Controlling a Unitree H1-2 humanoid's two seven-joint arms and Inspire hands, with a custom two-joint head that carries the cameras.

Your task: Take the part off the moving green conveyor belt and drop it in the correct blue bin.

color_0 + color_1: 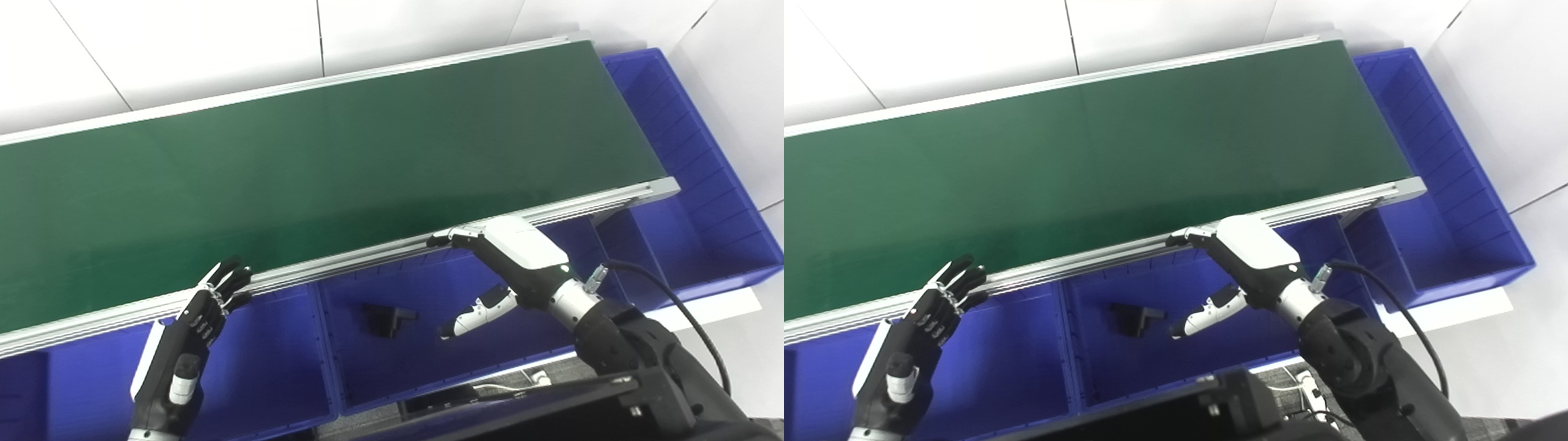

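The green conveyor belt [318, 177] runs across the view with nothing on it. A black part [386, 319] lies on the floor of the middle blue bin [392, 367], below the belt's near rail. My right hand [502, 269] hovers over that bin, open, fingers along the rail and thumb pointing down toward the part, holding nothing. At the lower left, my left hand [202, 318] is open with its fingers spread, its tips at the belt's near rail above the left blue bin [257, 373].
A long blue bin [692, 159] wraps around the belt's right end. An aluminium rail [367, 260] edges the belt on the near side. A black cable [680, 306] loops from my right wrist. White wall panels stand behind.
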